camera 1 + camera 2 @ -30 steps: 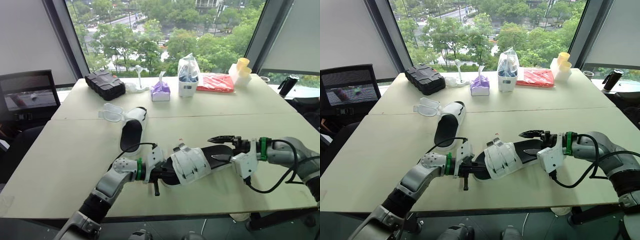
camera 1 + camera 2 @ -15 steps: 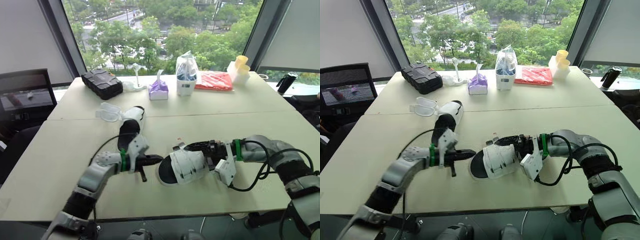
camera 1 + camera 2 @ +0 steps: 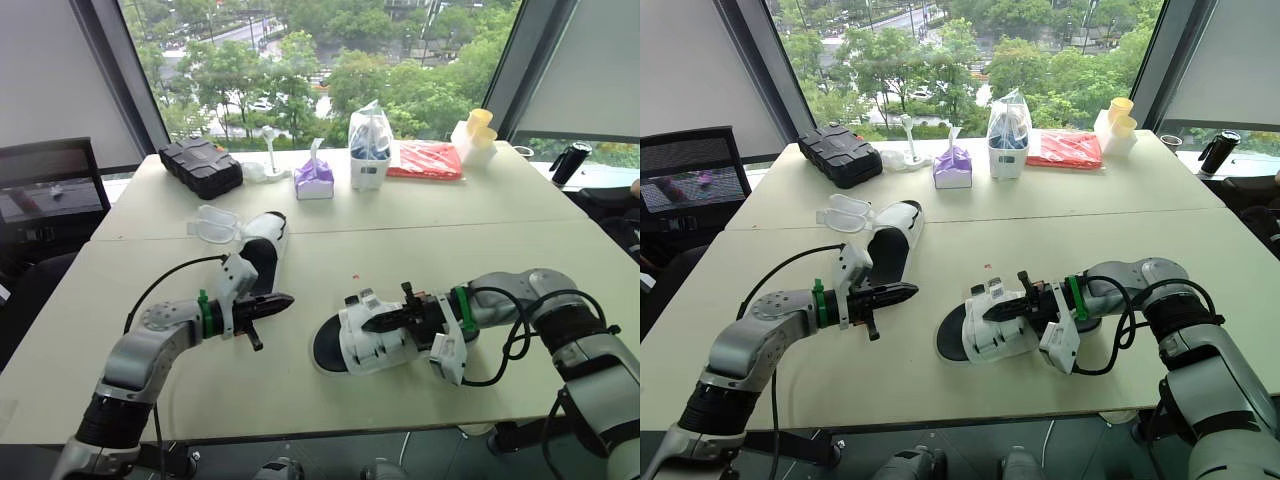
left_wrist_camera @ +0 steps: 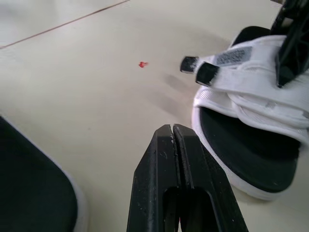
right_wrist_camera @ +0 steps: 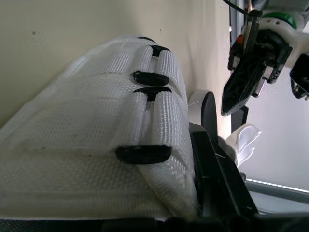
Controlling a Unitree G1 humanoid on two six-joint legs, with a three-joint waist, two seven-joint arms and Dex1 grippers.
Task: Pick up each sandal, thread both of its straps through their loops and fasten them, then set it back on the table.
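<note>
Left gripper (image 3: 283, 299) is fully closed and empty, just above the tabletop (image 3: 250, 390) between the two sandals, touching neither. Right gripper (image 3: 368, 322) lies on the straps (image 5: 120, 111) of the near sandal (image 3: 352, 350); it is almost shut and still closing. That sandal sits flat near the front edge, middle. The other sandal (image 3: 262, 262) is farther back, toward the left edge. Likely step: gripping the near sandal by its upper to set it back on the table. Close on the upper, then lift the sandal and set it down.
</note>
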